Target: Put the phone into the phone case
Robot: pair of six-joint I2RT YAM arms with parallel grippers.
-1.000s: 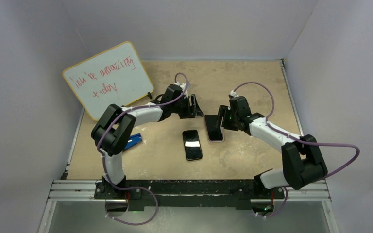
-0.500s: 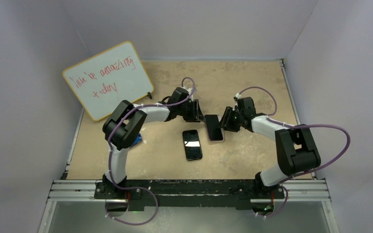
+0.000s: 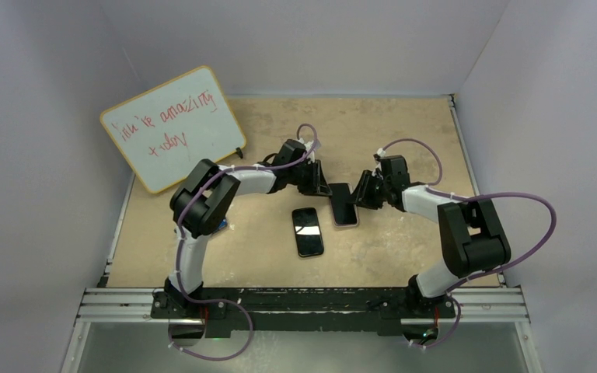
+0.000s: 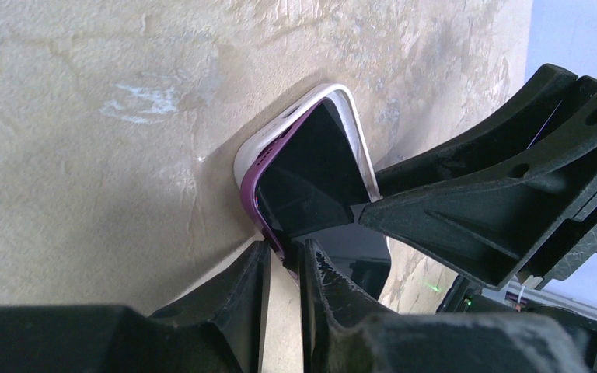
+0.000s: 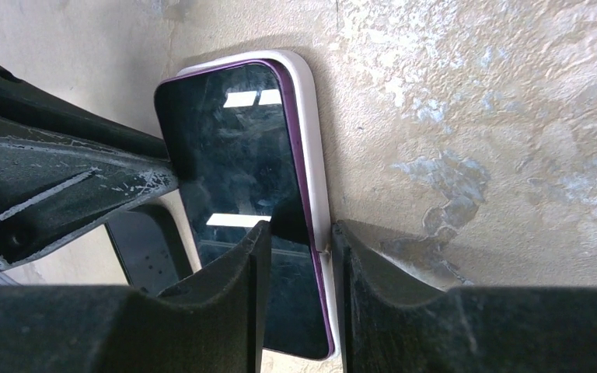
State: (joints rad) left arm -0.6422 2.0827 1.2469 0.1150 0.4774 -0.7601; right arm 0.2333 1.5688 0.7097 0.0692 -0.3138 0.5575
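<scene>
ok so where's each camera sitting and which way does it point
Top external: above and behind the bases, looking down at the table; both whole arms show, the left end effector and right end effector flanking the phone.
Left wrist: low over the table, looking along its own fingers at the phone in its phone case.
Right wrist: likewise, from the opposite side, own fingers in view.
Shared: both wrist views show phone, phone case and the other arm's end effector.

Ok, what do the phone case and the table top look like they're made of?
The phone case looks like pale, matte soft plastic or silicone: its rim shows no glare, unlike the glossy screen inside it. The table top looks like mottled beige stone or a stone-print laminate with pale scuffed patches; I can't tell which.
</scene>
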